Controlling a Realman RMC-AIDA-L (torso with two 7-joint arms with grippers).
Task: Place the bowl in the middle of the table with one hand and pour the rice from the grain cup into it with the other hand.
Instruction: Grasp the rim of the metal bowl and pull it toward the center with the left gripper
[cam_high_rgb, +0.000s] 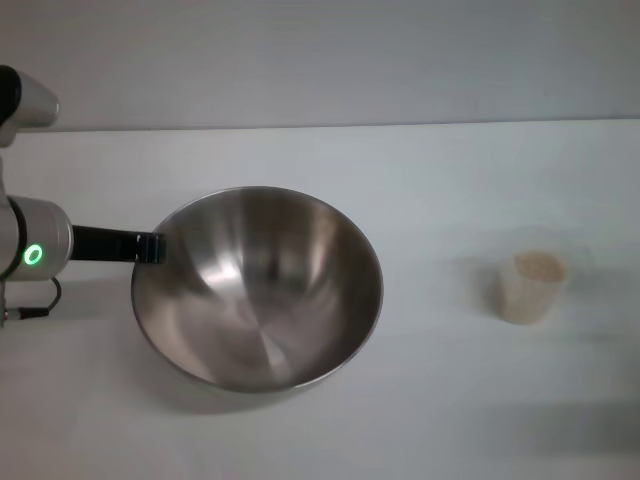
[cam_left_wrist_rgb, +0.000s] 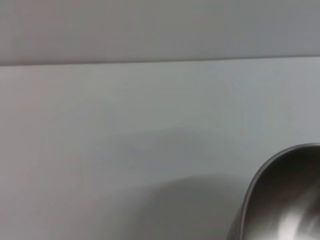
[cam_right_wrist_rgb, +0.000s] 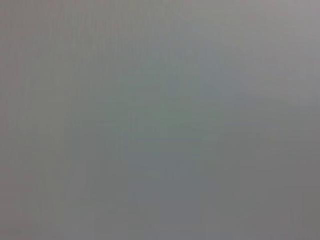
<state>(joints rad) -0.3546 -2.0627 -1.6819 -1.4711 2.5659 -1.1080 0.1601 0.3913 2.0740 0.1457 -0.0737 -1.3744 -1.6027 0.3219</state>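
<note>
The steel bowl lies left of the middle of the white table, its shiny inside empty. My left gripper reaches in from the left and is shut on the bowl's left rim. An edge of the bowl also shows in the left wrist view. The clear grain cup stands upright at the right, well apart from the bowl, filled with pale rice. My right gripper is out of view, and the right wrist view shows only a plain grey surface.
The table's far edge meets a plain wall. Bare tabletop lies between the bowl and the cup. The left arm's silver body with a green light sits at the left edge.
</note>
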